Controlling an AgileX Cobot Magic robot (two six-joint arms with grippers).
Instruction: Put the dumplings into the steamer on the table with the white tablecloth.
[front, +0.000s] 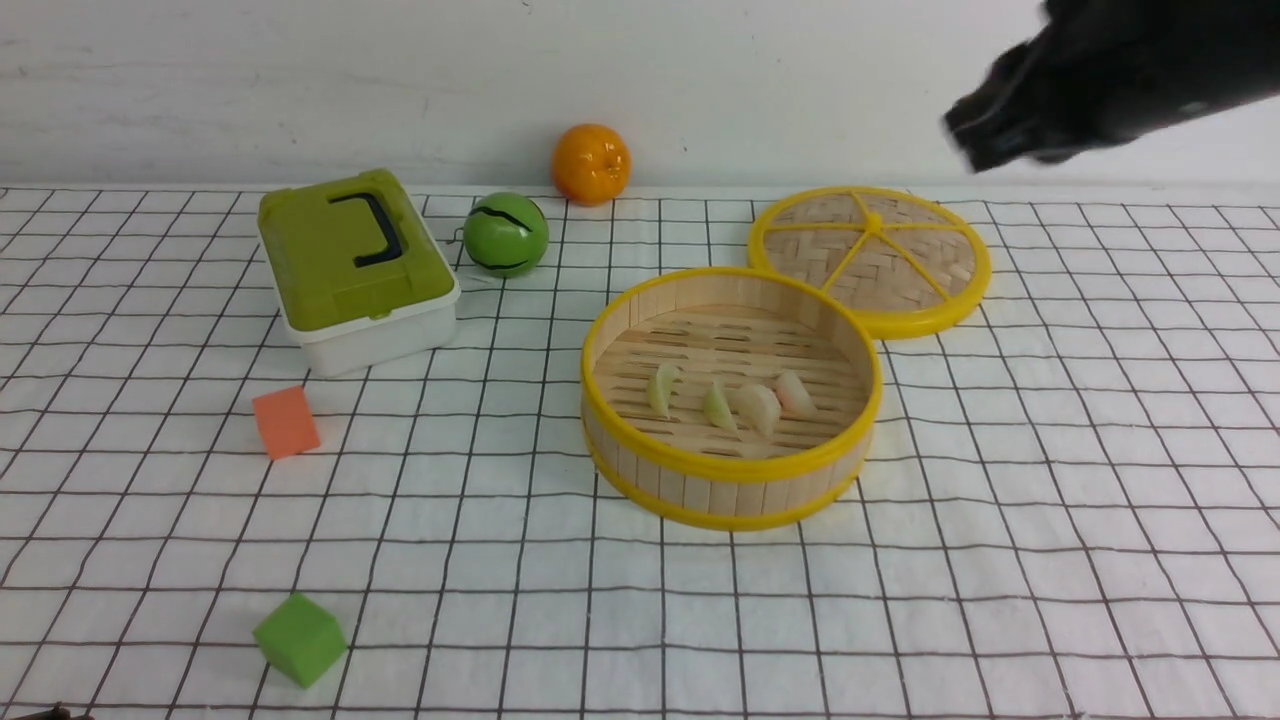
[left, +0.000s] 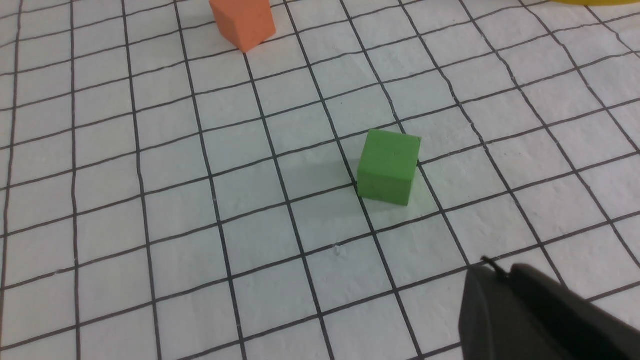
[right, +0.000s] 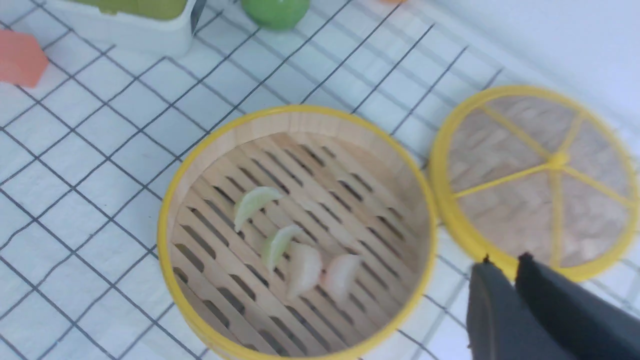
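Observation:
The steamer (front: 640, 300) (right: 166, 220) stands mid-table on the white tablecloth (front: 1050, 560). Several dumplings lie in a row on its slatted floor: two pale green ones (front: 663, 388) (right: 252, 200) and two pinkish-white ones (front: 795, 393) (right: 340, 270). My right gripper (front: 975, 140) (right: 502, 260) is raised high at the back right, blurred, above the lid's near rim. It is shut, with nothing between its fingers. My left gripper (left: 500, 270) is shut and empty, low over the cloth near a green cube.
The flat woven lid (front: 870, 250) (right: 540, 175) lies behind and right of the steamer, touching it. A green-lidded box (front: 350, 265), a green ball (front: 505, 235) and an orange (front: 590, 163) stand at the back. An orange cube (front: 286, 422) and a green cube (front: 300, 638) (left: 389, 165) lie at the left.

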